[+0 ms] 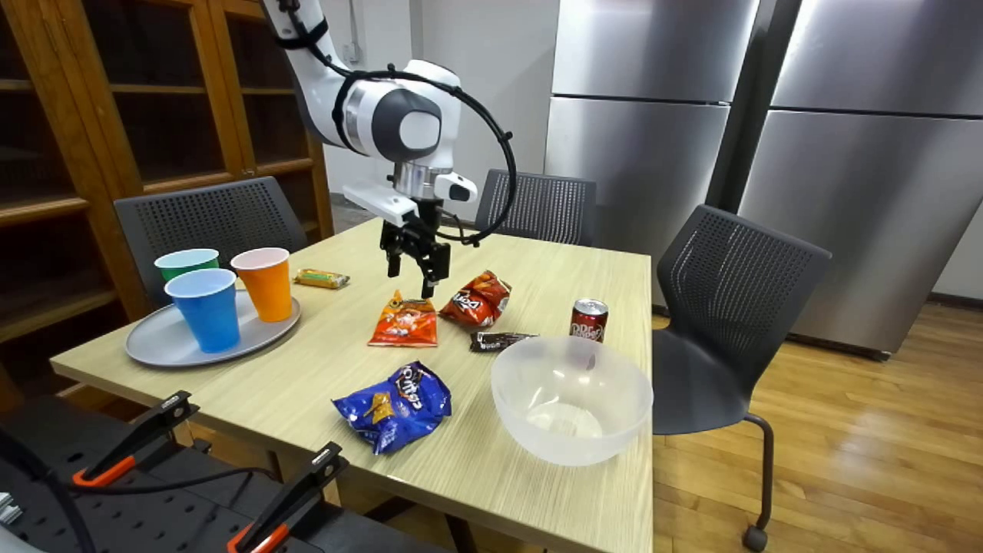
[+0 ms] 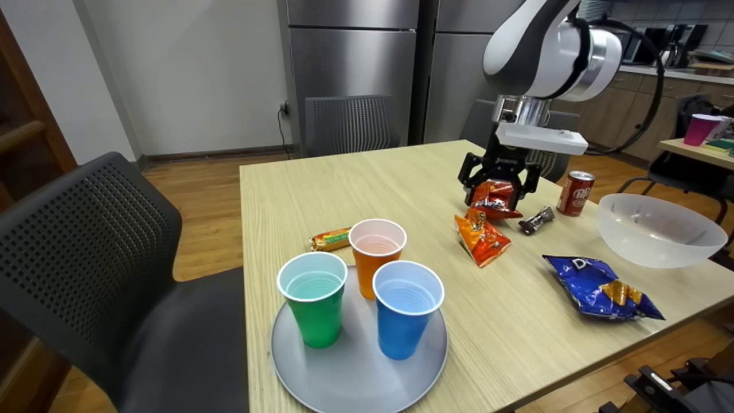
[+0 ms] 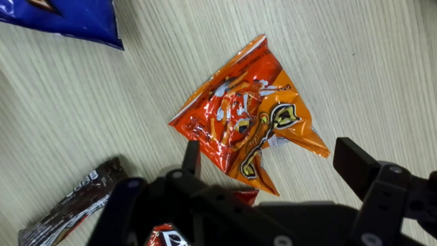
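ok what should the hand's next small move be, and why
Probably ease the hand down a little towards the orange bag, jaws apart: it looks raised above the bag, its jaws stand open with nothing held, and in the wrist view part of the bag shows between them.

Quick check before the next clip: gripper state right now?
Gripper: open, jaws wide apart, holding nothing; the orange snack bag seen in the wrist view is not gripped.

Three bags (image 1: 403, 326), two bars (image 1: 503, 342), three plated cups (image 1: 206, 313), one can (image 1: 589, 318), one bowl (image 1: 570, 442)
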Tool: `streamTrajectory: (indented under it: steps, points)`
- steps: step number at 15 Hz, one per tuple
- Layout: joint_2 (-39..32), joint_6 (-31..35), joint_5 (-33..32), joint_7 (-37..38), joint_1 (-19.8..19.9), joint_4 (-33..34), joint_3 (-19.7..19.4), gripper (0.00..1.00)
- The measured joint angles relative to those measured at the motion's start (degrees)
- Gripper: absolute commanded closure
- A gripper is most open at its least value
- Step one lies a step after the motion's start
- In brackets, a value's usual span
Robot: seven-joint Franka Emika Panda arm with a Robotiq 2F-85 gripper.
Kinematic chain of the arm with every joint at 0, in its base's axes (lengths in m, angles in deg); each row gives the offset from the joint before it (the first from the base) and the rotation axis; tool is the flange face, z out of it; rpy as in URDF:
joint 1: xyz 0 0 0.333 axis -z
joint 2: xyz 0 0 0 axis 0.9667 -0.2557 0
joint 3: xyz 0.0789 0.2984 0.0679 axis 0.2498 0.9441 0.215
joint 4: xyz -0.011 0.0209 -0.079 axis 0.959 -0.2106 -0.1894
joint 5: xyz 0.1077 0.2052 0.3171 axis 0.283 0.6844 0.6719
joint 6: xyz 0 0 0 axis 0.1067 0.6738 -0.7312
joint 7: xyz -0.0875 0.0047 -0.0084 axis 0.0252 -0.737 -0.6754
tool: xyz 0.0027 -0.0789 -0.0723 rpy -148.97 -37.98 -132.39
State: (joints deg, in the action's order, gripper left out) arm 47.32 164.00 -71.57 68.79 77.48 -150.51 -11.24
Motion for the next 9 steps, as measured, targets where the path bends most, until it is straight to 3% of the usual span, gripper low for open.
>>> streamTrajectory:
  steps: [9]
  points:
    - [-4.57,0.52,1.51,4.68,0.01,2.92,-0.31,0.00]
